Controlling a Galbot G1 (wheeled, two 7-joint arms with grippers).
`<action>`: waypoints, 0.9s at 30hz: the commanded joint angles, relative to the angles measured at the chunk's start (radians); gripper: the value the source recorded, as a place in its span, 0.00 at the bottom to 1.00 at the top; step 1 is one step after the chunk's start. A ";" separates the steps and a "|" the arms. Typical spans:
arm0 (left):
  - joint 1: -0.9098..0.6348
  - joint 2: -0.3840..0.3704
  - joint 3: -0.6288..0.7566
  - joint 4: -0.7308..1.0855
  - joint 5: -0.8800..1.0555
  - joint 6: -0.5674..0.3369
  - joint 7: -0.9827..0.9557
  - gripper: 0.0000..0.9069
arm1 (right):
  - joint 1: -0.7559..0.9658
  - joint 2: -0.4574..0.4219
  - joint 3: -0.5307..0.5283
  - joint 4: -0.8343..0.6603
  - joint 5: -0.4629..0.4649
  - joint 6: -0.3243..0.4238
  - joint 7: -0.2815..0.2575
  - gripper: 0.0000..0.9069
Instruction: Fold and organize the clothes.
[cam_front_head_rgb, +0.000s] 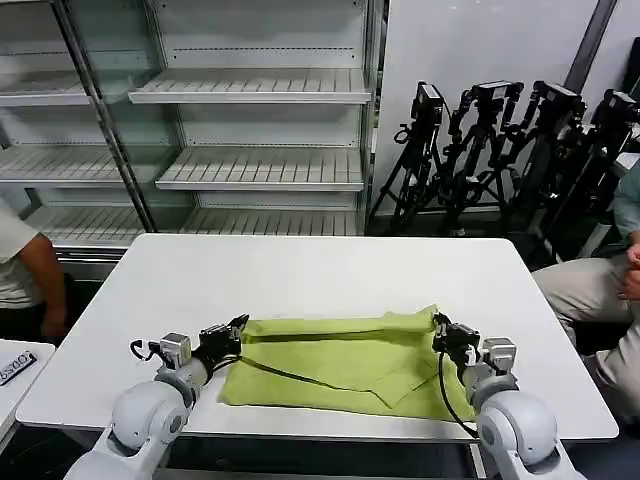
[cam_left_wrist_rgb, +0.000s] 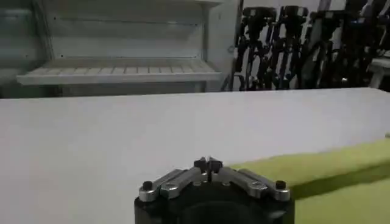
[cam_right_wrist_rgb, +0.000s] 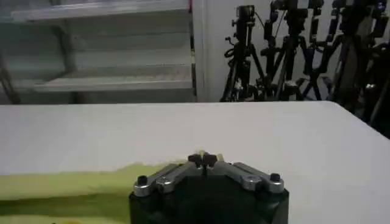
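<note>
The clothes are a single lime T-shirt, lying partly folded across the near half of the white table. My left gripper is shut at the shirt's far left corner, raised over the table. In the left wrist view its tips meet right at the end of the green cloth. My right gripper is shut on the far right corner, which stands up in a small peak. In the right wrist view a sliver of cloth pokes out above this gripper, and the shirt trails off to one side.
Empty white shelves stand behind the table, and black tripods stand at the back right. A person's arm is at the left edge and another person sits at the right edge. A second white surface lies at the near left.
</note>
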 joint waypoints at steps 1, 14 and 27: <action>0.057 0.007 -0.016 -0.057 0.010 0.012 0.007 0.01 | -0.075 -0.012 0.034 0.055 0.001 0.000 -0.004 0.00; 0.086 0.016 -0.016 -0.096 0.017 0.022 0.009 0.01 | -0.173 -0.010 0.054 0.139 0.002 -0.001 -0.001 0.00; 0.159 0.006 -0.028 -0.166 0.130 0.023 -0.010 1.00 | -0.197 -0.011 0.070 0.120 -0.029 0.000 -0.011 1.00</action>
